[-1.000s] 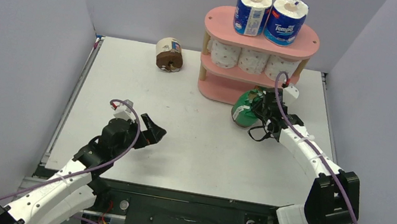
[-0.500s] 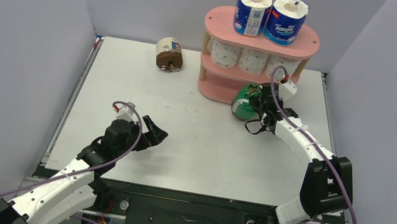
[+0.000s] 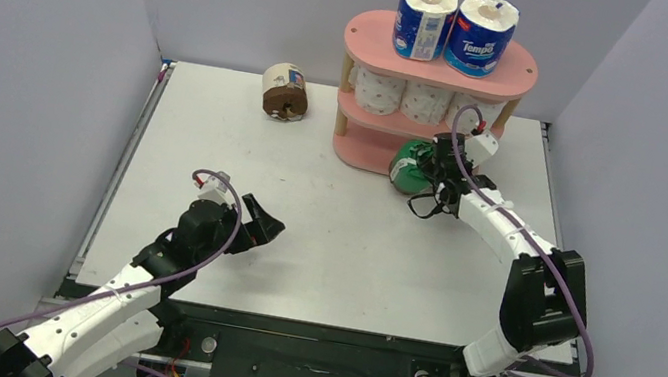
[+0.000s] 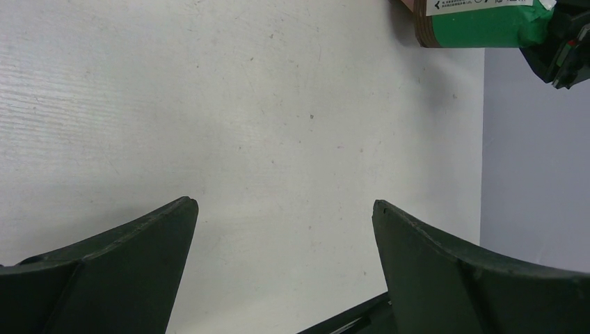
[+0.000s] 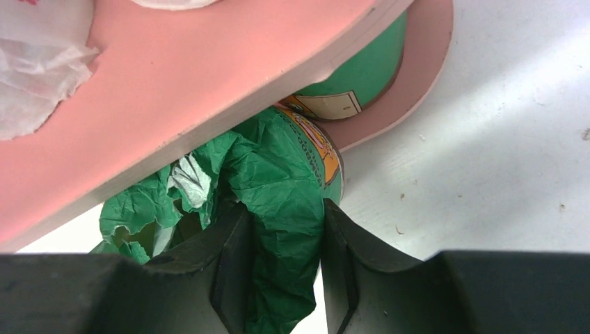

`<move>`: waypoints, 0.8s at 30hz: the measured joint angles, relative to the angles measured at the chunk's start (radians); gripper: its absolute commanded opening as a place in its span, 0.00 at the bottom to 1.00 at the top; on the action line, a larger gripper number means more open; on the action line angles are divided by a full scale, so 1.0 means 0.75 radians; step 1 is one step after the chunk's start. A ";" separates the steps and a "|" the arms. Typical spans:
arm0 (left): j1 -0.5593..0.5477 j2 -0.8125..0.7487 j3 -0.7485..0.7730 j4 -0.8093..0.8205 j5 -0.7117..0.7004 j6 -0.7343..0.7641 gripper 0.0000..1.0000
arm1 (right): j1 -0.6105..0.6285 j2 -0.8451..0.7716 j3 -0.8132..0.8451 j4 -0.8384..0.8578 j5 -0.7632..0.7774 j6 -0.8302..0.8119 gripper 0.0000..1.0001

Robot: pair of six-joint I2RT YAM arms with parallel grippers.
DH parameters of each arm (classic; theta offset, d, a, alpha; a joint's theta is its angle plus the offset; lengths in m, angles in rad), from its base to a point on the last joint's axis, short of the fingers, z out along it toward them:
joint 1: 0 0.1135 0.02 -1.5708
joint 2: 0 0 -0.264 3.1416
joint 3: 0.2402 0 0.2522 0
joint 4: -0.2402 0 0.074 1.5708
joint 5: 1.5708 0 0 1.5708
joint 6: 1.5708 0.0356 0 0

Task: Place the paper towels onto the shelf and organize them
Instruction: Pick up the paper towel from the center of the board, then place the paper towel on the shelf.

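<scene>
The pink shelf [image 3: 375,33] stands at the back right. Two blue-white paper towels [image 3: 425,19] stand on its top board and white dotted ones [image 3: 425,102] fill the middle tier. My right gripper [image 3: 434,171] is shut on the crumpled wrap of a green roll [image 3: 406,167] at the front edge of the bottom tier. In the right wrist view the fingers [image 5: 229,250] pinch the green roll's paper [image 5: 285,181] under the middle board [image 5: 209,83]; another green roll [image 5: 365,69] sits further in on the bottom board [image 5: 428,62]. My left gripper [image 3: 265,228] hovers open over the table.
A cream-wrapped brown roll [image 3: 284,92] lies on the table left of the shelf, near the back wall. In the left wrist view the green roll [image 4: 480,24] shows at the top right, with bare white table [image 4: 278,104] between my open fingers. Grey walls enclose three sides.
My right gripper has carried the green roll a little further back at the shelf's bottom tier. The left arm has barely moved.
</scene>
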 measured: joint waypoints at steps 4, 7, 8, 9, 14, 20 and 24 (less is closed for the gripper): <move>0.000 -0.001 -0.008 0.012 0.004 -0.002 0.97 | 0.006 0.039 0.019 0.014 0.001 0.017 0.32; 0.000 -0.003 -0.019 0.014 0.008 -0.008 0.97 | 0.009 0.055 0.023 0.015 0.001 0.025 0.32; 0.000 -0.004 -0.021 0.013 0.008 -0.009 0.97 | 0.009 0.062 0.028 0.015 0.002 0.027 0.32; 0.000 -0.004 -0.022 0.014 0.008 -0.010 0.97 | 0.009 0.068 0.035 0.016 0.002 0.032 0.32; 0.000 -0.004 -0.022 0.014 0.008 -0.010 0.97 | 0.009 0.099 0.061 0.021 0.006 0.049 0.32; 0.000 -0.004 -0.022 0.014 0.008 -0.009 0.97 | 0.018 0.130 0.085 0.036 0.011 0.062 0.33; 0.000 -0.002 -0.022 0.014 0.008 -0.009 0.97 | 0.026 0.131 0.093 0.034 0.010 0.075 0.35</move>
